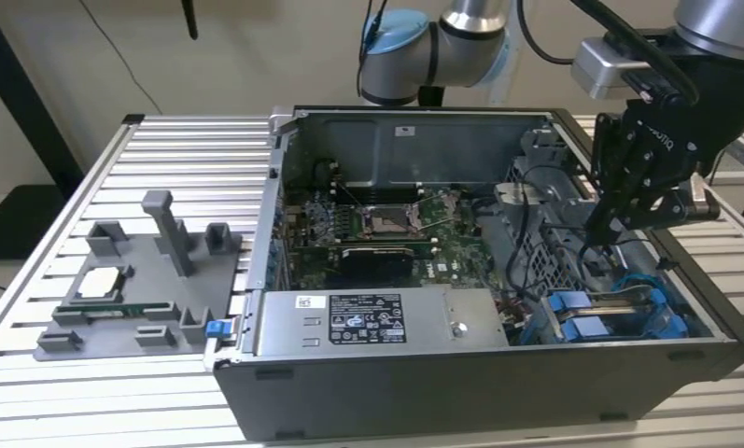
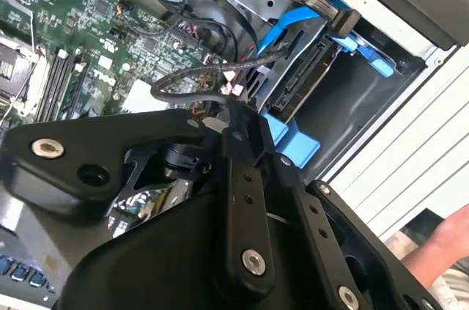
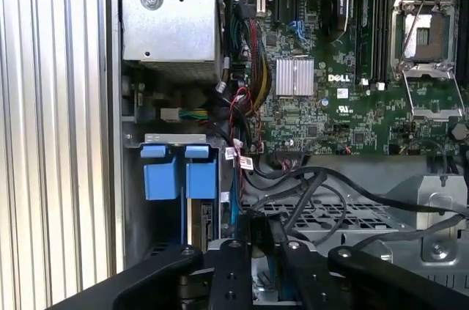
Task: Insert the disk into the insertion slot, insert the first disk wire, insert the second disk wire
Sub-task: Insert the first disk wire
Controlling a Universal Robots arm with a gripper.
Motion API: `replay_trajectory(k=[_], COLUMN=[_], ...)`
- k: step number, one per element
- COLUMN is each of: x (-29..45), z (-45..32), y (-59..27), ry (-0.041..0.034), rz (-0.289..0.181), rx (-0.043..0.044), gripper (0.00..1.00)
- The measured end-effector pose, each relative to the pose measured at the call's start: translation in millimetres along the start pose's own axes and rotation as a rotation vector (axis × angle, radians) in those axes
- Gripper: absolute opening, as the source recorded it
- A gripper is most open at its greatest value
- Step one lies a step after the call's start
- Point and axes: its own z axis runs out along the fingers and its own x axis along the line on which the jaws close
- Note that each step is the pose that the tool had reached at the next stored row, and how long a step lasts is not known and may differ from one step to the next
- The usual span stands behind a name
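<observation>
Watching exterior view: open case on slatted counter. My jaws hang inside it at exterior view's right, just above blue-railed slot. Jaws closed.

Second wrist view: disk sits in slot, within blue carrier. Blue wire runs to its edge. Looped black wire just beside jaws. Person's hand outside case.

First wrist view: two blue tabs side by side at slot, near motherboard. Jaws over perforated cage.
</observation>
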Motion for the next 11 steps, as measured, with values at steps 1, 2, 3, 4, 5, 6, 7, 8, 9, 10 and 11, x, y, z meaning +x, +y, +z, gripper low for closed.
replay_trajectory(k=[1, 2, 3, 4, 5, 6, 7, 8, 9, 10, 11], x=[0.0, 0.3, 0.6, 1.1, 1.8, 3.1, 4.4, 5.9, 7.4, 9.0, 10.5], z=[0.1, 0.2, 0.3, 0.4, 0.5, 0.6, 0.7, 0.8, 0.8, 1.0, 1.1], y=[0.0, -0.1, -0.3, -0.7, -1.1, -1.8, -2.6, -3.6, -4.8, -6.0, -7.2], ry=[-0.0001, -0.0001, -0.0001, 0.0001, 0.0000, 0.0002, 0.0003, 0.0002, 0.0003, 0.0002, 0.0003], rz=[0.000, 0.000, 0.000, 0.000, 0.000, 0.000, 0.000, 0.000, 0.000, 0.000, 0.000], rx=[0.0000, 0.0000, 0.0000, -0.0002, -0.0005, -0.0011, -0.0021, -0.0035, -0.0051, -0.0069, -0.0086], gripper=[0.00, 0.00, 0.00, 0.00, 0.00, 0.00, 0.00, 0.00, 0.00, 0.00, 0.00])
